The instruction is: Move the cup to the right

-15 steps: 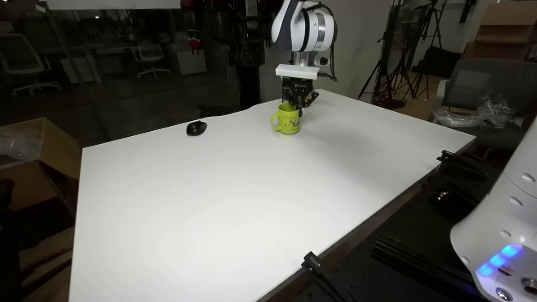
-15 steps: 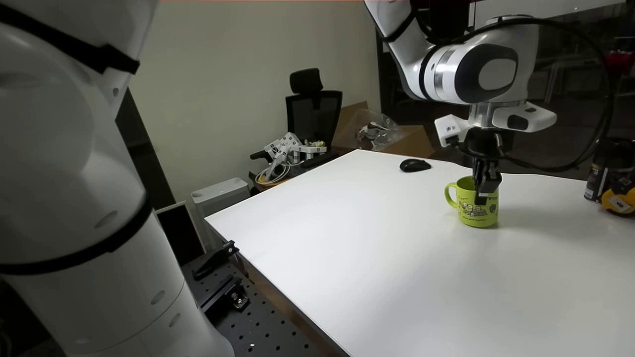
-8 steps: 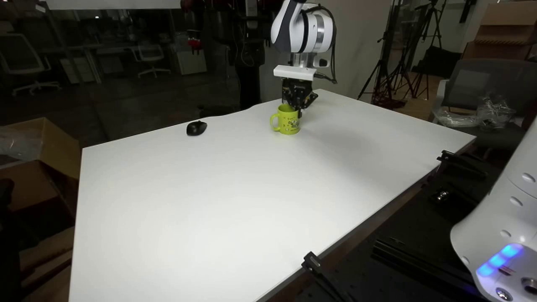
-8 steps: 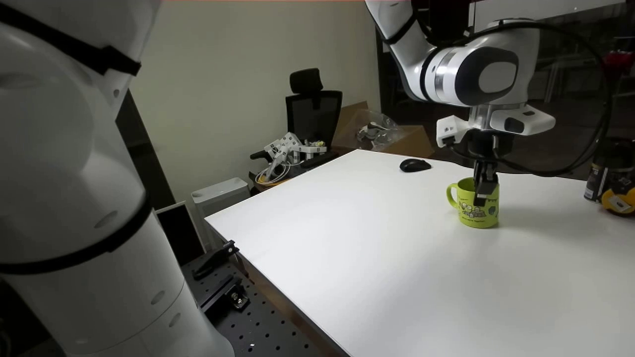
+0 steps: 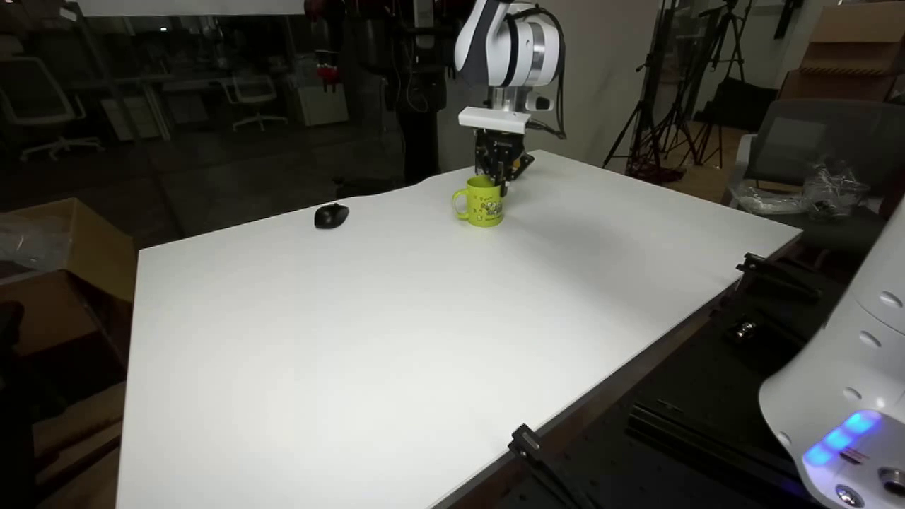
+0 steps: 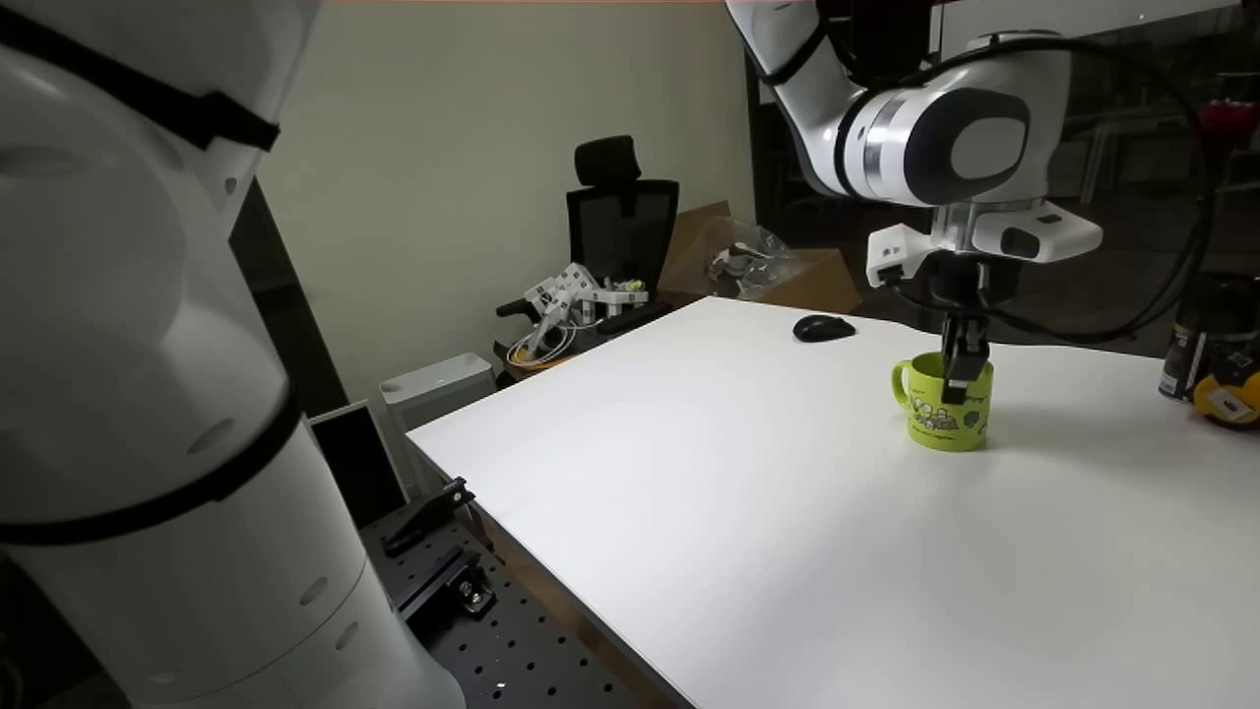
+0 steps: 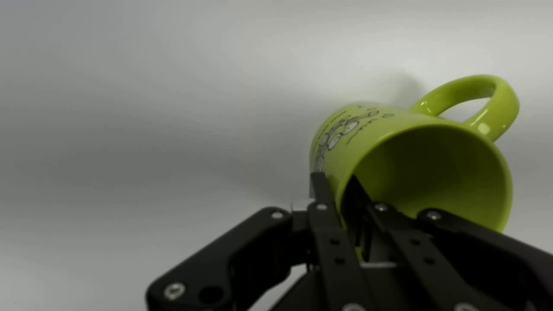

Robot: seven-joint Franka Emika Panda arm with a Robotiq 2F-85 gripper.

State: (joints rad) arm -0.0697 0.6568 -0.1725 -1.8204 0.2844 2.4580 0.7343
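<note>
In the wrist view, the gripper [image 7: 337, 180] is brought in from the bottom of the frame and clenched on the wall of the cup [image 7: 425, 166]: one of the fingers [image 7: 320, 188] is placed outside the wall and one inside, with the rim passed between them at the lower left of the mouth. The handle [image 7: 504, 103] is pointed to the upper right, clear of the hold. The cup is judged to be glazed ceramic: stiff, fairly light, slippery and easily chipped at the rim. No contents are seen in the visible interior. Because it is pinched at one side, its weight would be carried off-centre, and some pivoting should be expected if it is moved fast. The rim wall is the recommended hold; the fingers should be seated deep and squeezed moderately. In an exterior view, the cup [image 5: 483, 201] is located at the upper centre, upright; its base is touching the table [image 5: 318, 353]. The release of the cup is judged to be the step in hand. Farther off, a dark bottle [image 6: 1209, 340] is found at the right edge of an exterior view, a mouse [image 6: 823, 328] right of centre, and, past the table edge, a carton [image 6: 825, 281].
</note>
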